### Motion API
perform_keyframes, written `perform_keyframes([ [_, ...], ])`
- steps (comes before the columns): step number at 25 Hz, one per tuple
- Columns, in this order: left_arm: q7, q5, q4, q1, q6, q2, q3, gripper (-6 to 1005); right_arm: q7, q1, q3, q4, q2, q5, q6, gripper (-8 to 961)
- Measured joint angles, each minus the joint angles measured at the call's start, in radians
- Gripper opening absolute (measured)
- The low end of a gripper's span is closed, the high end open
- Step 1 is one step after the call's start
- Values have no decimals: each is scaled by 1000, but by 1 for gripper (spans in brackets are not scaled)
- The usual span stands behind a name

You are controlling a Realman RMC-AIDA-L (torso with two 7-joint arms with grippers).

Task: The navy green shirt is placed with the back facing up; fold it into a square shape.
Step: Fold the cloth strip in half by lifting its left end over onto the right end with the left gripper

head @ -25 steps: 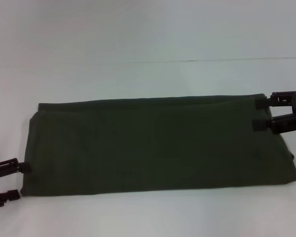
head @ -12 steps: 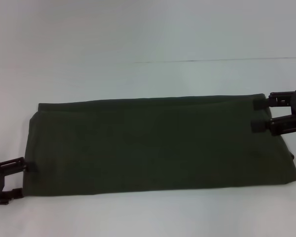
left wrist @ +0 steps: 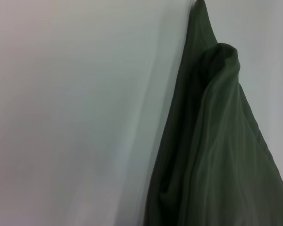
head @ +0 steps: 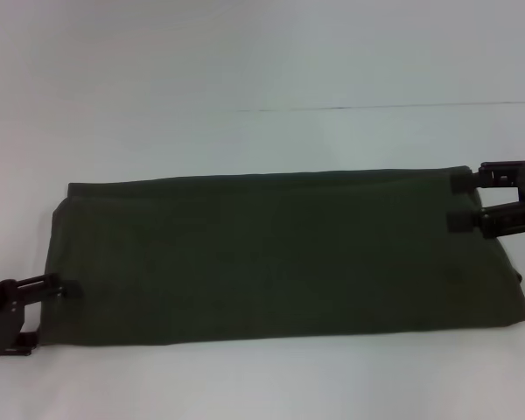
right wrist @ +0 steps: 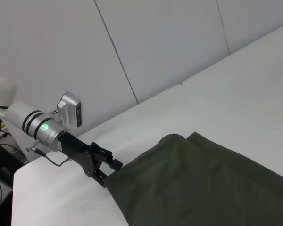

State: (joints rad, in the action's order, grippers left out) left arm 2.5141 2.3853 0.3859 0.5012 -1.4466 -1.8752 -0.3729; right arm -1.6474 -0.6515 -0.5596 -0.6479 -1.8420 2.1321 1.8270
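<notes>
The navy green shirt lies folded into a long flat band across the white table, plain side up. My left gripper is at its near left corner, open, with one finger over the cloth and the other just off the near edge. The right wrist view shows that left gripper straddling the corner of the shirt. My right gripper is open at the far right corner, both fingertips over the cloth. In the left wrist view, folded layers of the shirt show on the right, beside the white table.
The white table stretches far behind the shirt, with a thin seam line across it. In the right wrist view, the table's end edge runs just behind my left arm, and a panelled wall stands beyond.
My left gripper has moved right, so its upper finger now lies farther onto the shirt's left end. The right gripper has barely moved. The shirt lies as before.
</notes>
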Motion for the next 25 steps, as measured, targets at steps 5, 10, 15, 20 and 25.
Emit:
perform_keyframes([
  [5, 3, -1, -16, 11, 22, -2, -9, 953, 0, 0, 3, 0, 0, 0, 0, 915],
  [10, 3, -1, -26, 22, 28, -2, -10, 953, 0, -1, 5, 1, 0, 0, 0, 915],
  [15, 5, 0, -26, 26, 25, -2, -11, 951, 0, -2, 14, 1, 0, 0, 0, 915],
  [20, 5, 0, -26, 28, 30, -2, -11, 948, 0, -3, 15, 1, 0, 0, 0, 915],
  [25, 7, 0, -25, 29, 31, -2, -11, 948, -1, -5, 16, 1, 0, 0, -1, 915],
])
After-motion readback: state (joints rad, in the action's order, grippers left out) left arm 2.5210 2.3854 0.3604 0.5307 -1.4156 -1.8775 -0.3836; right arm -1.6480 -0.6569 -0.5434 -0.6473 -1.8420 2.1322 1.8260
